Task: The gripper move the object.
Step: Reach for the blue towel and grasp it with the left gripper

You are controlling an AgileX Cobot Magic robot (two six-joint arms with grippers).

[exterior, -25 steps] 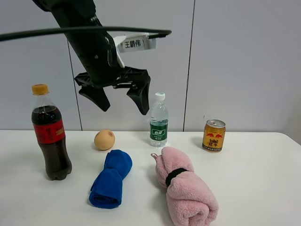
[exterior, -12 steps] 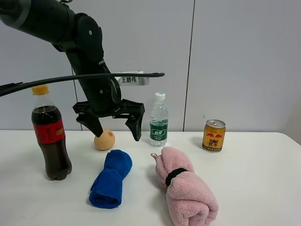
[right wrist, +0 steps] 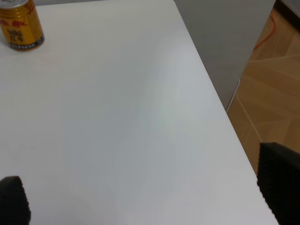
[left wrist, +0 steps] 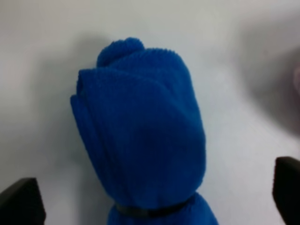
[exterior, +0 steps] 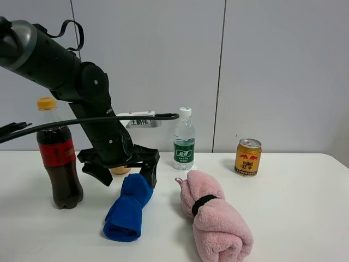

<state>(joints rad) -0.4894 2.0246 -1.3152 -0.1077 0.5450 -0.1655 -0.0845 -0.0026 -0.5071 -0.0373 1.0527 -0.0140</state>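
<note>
The blue rolled towel (exterior: pixel 128 210) lies on the white table (exterior: pixel 294 218), left of centre, pinched in the middle. My left gripper (exterior: pixel 125 176) is open and low over the towel's far end, with one jaw on each side of it. In the left wrist view the towel (left wrist: pixel 140 136) fills the middle, and the two black fingertips (left wrist: pixel 21 201) stand wide apart at the lower corners, not touching it. My right gripper (right wrist: pixel 146 190) is open and empty over bare table near the table's right edge. It is out of the exterior view.
A bigger pink rolled towel (exterior: pixel 215 221) with a black band lies just right of the blue one. A cola bottle (exterior: pixel 57 158) stands at the left. A water bottle (exterior: pixel 184 139) and a gold can (exterior: pixel 248 157) stand at the back. The can also shows in the right wrist view (right wrist: pixel 18 23).
My left arm has come down from high above the table to just over the blue towel's far end, jaws still open. It now partly hides the orange ball behind it.
</note>
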